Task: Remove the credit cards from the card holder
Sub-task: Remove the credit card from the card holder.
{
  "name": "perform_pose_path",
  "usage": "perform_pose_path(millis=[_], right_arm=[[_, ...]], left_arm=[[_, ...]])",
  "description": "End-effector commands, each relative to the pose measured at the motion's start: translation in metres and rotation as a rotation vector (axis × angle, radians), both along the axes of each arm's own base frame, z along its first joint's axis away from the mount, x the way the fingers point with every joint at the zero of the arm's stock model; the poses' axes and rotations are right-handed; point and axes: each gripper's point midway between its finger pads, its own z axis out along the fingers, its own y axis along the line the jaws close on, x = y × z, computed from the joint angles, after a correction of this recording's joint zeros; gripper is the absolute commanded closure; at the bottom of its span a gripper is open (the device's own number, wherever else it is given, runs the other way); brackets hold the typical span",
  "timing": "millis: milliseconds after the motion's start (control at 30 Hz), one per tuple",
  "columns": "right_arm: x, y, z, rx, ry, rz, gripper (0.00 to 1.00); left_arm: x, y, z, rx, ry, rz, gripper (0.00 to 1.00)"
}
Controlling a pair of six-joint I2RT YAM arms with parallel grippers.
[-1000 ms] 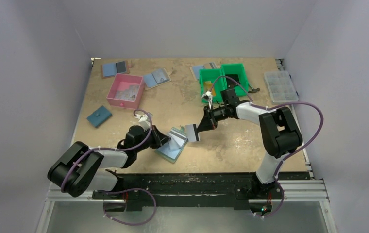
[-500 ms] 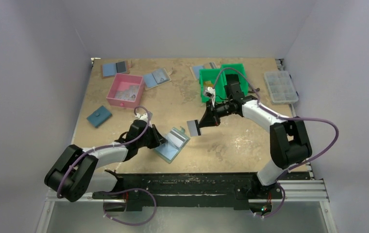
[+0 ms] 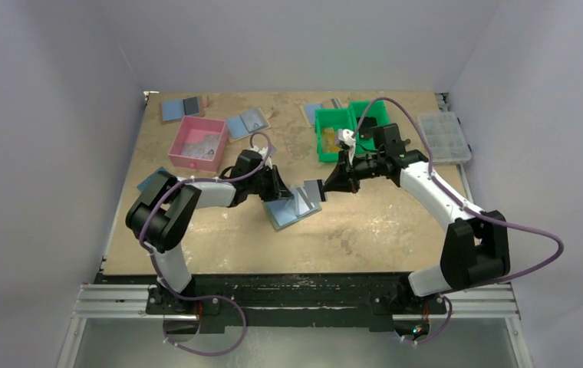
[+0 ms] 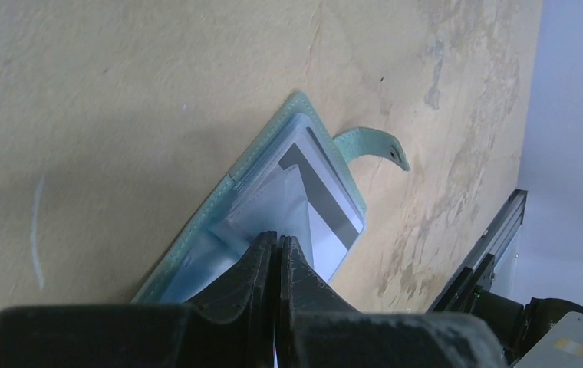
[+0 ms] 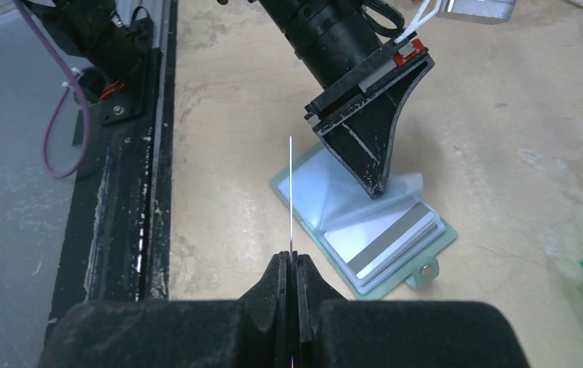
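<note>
Two arms meet over the middle of the tabletop [image 3: 365,230]. Near the left edge a dark blue wallet [image 3: 149,179] lies partly hidden behind the left arm. A pink bin [image 3: 198,142] sits toward the back left corner, with blue-and-grey folders [image 3: 181,107] along the back edge by it.

The left gripper [image 3: 279,192] has its fingers pressed together on a clear sleeve of the holder [image 3: 292,208]. The holder lies open and flat at the middle of the tabletop, pale blue side up. A stack of cards [image 5: 396,234] with a grey stripe shows in one half, and its strap tab sticks out past that half.

Just right of the holder, the right gripper [image 3: 325,186] is clamped on one grey card [image 3: 309,191]. It holds the card off the tabletop, free end toward the left gripper and clear of the holder. From the right wrist the card shows edge-on as a thin line.

A green bin [image 3: 350,123] stands behind the right gripper at the back edge. A clear compartment box [image 3: 443,136] lies near the back right corner.
</note>
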Motion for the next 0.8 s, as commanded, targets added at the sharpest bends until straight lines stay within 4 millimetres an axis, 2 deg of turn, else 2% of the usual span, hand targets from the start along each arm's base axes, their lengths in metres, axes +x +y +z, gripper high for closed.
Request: perform_pose_path(millis=[0,133,367,433,500,633,767], right_arm=[[0.006,-0.009,0.027,0.015,-0.122,-0.019,1.0],[0.003,-0.011,0.03,0.02,-0.159,-0.01,1.0],[-0.001,-0.012,0.029,0.023,-0.208,0.012,1.0],[-0.001,-0.012,0.029,0.022,-0.213,0.015,1.0],[-0.002,-0.012,0.028,0.023,-0.213,0.018,1.0],[-0.007,-0.012,0.026,0.024,-0.234,0.043,1.0],[-0.016,-0.011,0.023,0.022,-0.307,0.092,1.0]], left_arm=[[0.009,-0.025,0.02,-0.048,-0.054,-0.088,1.0],[0.008,-0.013,0.013,0.005,-0.051,-0.054,1.0],[-0.025,0.032,-0.011,0.111,0.024,0.096,1.0],[-0.036,0.043,-0.016,0.118,0.053,0.153,0.96],[-0.047,0.05,-0.02,0.109,0.082,0.191,0.87],[-0.053,0.059,-0.011,0.092,0.068,0.24,0.75],[-0.048,0.07,0.019,0.091,-0.019,0.289,0.71]])
